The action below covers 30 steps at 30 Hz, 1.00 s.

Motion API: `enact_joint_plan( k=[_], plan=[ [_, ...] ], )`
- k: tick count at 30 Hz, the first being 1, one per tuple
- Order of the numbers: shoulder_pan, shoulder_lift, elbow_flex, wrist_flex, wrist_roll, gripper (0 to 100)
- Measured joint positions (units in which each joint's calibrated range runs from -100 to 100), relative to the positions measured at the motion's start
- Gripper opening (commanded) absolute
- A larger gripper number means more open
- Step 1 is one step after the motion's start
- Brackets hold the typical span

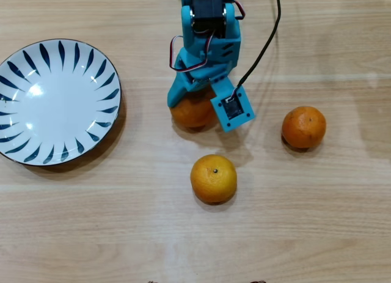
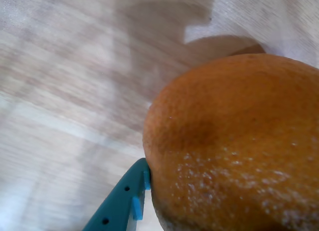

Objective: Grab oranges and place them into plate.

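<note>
Three dimpled oranges sit outside the blue-stroked white plate (image 1: pixel 58 57); my teal gripper (image 1: pixel 197 106) straddles the large orange (image 1: pixel 190 113). Jaw closure unclear; I'd squeeze centrally.

An orange (image 2: pixel 234 146) is filling the lower right of the wrist view, its dimpled skin catching bright specks of light low down. A teal finger of the pincer (image 2: pixel 124 203) is rising from the bottom edge and touching the fruit's left side. Pale wood-grain desk (image 2: pixel 65 91) is spreading behind, blurred, with a soft shadow lying above the orange.
</note>
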Motion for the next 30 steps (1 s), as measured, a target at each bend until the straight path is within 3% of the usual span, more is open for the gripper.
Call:
enact_joint_plan(
  k=[10, 16, 30],
  plan=[
    [0.08, -0.59, 0.27, 0.09, 0.0, 27],
    [3.12, -5.76, -0.97, 5.86, 0.37, 27],
    [22.88, -16.42, -17.88, 8.79, 13.09, 27]
  ],
)
